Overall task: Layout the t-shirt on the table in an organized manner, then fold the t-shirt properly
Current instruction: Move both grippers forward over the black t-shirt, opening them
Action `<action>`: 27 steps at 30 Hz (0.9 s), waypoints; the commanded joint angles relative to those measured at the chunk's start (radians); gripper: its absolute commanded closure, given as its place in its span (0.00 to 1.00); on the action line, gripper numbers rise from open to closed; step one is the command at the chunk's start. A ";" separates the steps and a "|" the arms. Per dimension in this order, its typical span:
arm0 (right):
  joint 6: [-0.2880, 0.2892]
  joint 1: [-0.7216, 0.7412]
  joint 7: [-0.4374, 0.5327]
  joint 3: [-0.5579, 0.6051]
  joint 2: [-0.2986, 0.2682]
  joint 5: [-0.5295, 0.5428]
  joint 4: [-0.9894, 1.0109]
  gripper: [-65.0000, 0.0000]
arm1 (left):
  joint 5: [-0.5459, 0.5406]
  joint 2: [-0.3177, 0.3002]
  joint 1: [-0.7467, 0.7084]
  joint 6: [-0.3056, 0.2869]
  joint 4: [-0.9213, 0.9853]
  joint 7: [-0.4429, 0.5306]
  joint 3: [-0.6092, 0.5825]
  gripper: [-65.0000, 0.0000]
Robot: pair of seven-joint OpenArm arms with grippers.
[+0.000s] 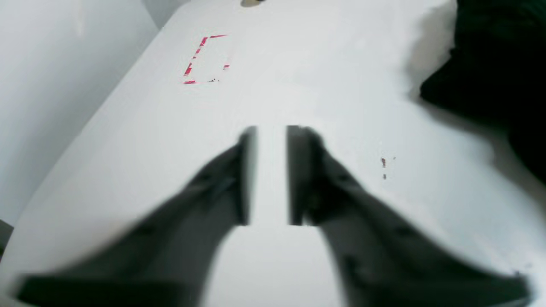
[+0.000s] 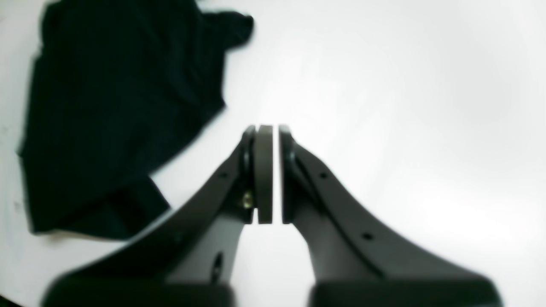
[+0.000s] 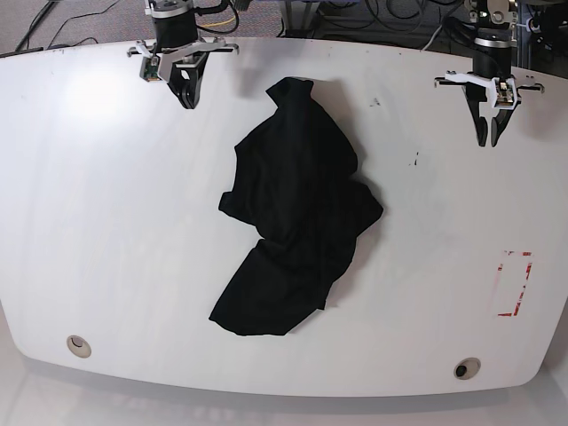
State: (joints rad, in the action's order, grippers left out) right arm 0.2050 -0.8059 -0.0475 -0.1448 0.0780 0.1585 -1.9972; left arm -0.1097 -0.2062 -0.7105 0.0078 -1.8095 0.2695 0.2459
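Both of my end effectors hang empty above the counter (image 3: 106, 222), grasping nothing. The left end effector (image 1: 271, 175) shows a plain gap between its fingers (image 1: 249, 175), so I call it released; the right end effector (image 2: 268, 175) has only a thin slit between its pads (image 2: 264, 175), nearly clenched but not quite closed. The black t-shirt (image 3: 297, 213) lies crumpled in the middle of the counter, between my two arms and well apart from both, folded over itself with no sleeve or hem I can single out. Risks as I judge them: reaching in with the right end effector this narrow, I would push the cloth instead of taking it. Pinching a bunched fold could catch several layers and drag the heap rather than spread it. The glossy counter may let the shirt slide toward the red tape outline (image 3: 515, 284) or a grommet hole (image 3: 466, 366) at the edge.
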 commanded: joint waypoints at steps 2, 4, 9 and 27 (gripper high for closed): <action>0.003 0.030 -0.013 0.023 0.006 0.005 -0.020 0.71 | -0.005 -0.005 0.010 0.004 -0.014 0.024 0.002 0.56; 0.000 0.052 -0.025 0.038 0.006 0.016 -0.020 0.61 | -0.005 -0.005 0.015 0.004 -0.016 0.024 -0.001 0.51; -0.003 0.113 -0.074 0.075 0.004 0.102 -0.020 0.56 | -0.005 -0.008 0.068 0.004 -0.020 0.024 -0.026 0.51; -0.042 0.389 -0.481 -0.048 0.006 0.485 0.011 0.56 | -0.005 -0.006 0.170 0.004 -0.022 0.023 -0.075 0.50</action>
State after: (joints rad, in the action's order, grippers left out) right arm 0.1699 -0.4419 -0.5140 -0.1886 0.0803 0.6132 -1.9862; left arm -0.1101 -0.2035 -0.5404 0.0006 -1.8111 0.2630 0.1635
